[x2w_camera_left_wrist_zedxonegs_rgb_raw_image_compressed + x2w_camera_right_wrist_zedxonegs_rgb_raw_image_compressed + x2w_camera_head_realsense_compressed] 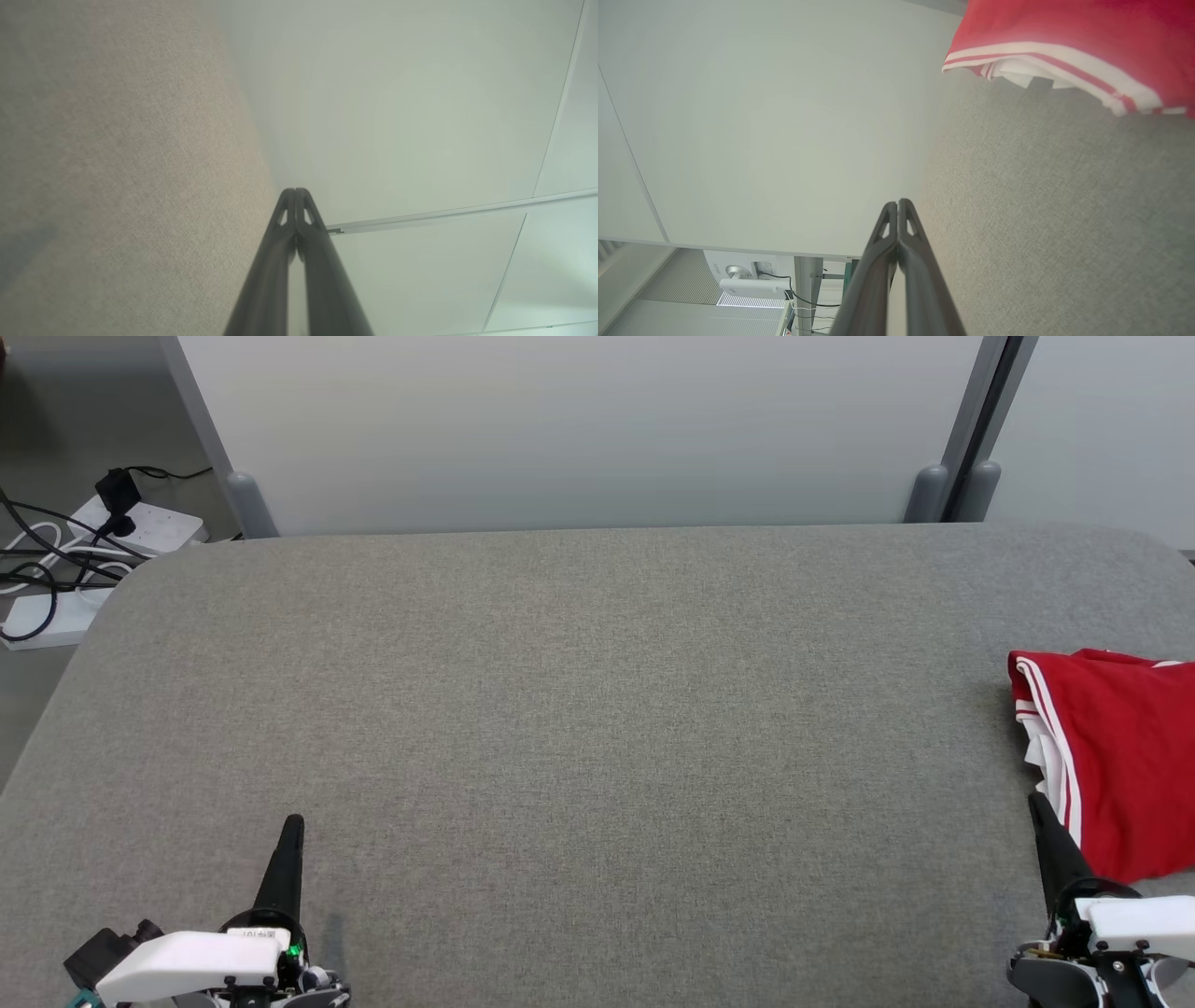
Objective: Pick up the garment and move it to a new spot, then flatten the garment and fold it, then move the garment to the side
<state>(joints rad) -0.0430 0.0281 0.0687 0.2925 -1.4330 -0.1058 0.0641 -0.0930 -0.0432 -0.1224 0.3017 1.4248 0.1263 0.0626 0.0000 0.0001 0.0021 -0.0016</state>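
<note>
The garment (1116,765) is red with white stripes along its edge and lies folded at the right edge of the grey table (579,728), partly cut off by the head view's border. The right wrist view shows the garment (1083,42) at the top right, lying on the cloth. My right gripper (1038,803) is shut and empty, its tip just beside the garment's near left edge; whether it touches is unclear. In its own view the right gripper (898,202) has its fingers pressed together. My left gripper (293,824) is shut and empty at the lower left, far from the garment, also shut in its own view (295,191).
A pale partition wall (579,429) with grey posts (943,490) stands behind the table. On the floor at the far left lie white power strips with black cables (93,537). The wide middle of the table is bare grey cloth.
</note>
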